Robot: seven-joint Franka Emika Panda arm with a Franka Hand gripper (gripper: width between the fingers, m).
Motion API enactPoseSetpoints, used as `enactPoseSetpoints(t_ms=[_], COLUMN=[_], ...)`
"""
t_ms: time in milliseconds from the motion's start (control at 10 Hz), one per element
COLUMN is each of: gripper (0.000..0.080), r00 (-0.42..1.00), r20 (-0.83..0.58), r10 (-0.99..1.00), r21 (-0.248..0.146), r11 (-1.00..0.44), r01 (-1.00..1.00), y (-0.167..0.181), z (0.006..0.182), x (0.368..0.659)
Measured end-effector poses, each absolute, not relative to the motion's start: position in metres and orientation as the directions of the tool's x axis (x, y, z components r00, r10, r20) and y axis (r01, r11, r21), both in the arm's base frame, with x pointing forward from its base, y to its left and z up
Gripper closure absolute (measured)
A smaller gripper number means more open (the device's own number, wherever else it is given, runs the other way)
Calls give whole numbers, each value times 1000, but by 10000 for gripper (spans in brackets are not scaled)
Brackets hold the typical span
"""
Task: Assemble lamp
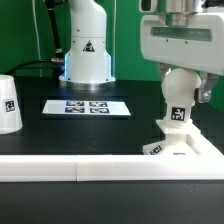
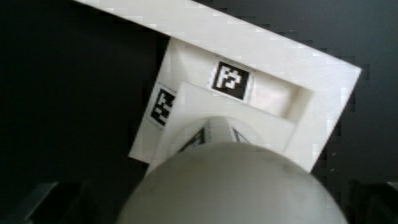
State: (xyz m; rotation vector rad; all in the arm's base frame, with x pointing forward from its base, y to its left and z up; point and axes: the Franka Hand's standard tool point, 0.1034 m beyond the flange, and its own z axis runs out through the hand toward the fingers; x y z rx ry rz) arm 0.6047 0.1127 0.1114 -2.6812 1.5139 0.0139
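The flat square lamp base (image 1: 190,147) lies at the front on the exterior view's right, against the white rail. The ball-shaped bulb (image 1: 178,98) stands upright on it, its tagged neck meeting the base's raised middle. My gripper (image 1: 180,84) comes down from above and is shut on the bulb's round top. In the wrist view the bulb (image 2: 222,180) fills the space between my gripper's (image 2: 217,208) fingers, with the tagged base (image 2: 267,95) below it. The cup-like shade (image 1: 8,105) stands apart at the exterior view's far left.
The marker board (image 1: 87,106) lies flat mid-table. The tall white robot pedestal (image 1: 86,45) stands behind it. A white rail (image 1: 80,166) runs along the table's front edge; it also shows in the wrist view (image 2: 214,30).
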Motion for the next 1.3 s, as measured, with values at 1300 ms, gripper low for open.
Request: enactPoseSetpoints(t_ms=[1300], gripper=[101], r00=[959], r20=[89], r10=[270], r21=[-26], r11=[-962], r01=[273], y=[106], z=[112], x=[602])
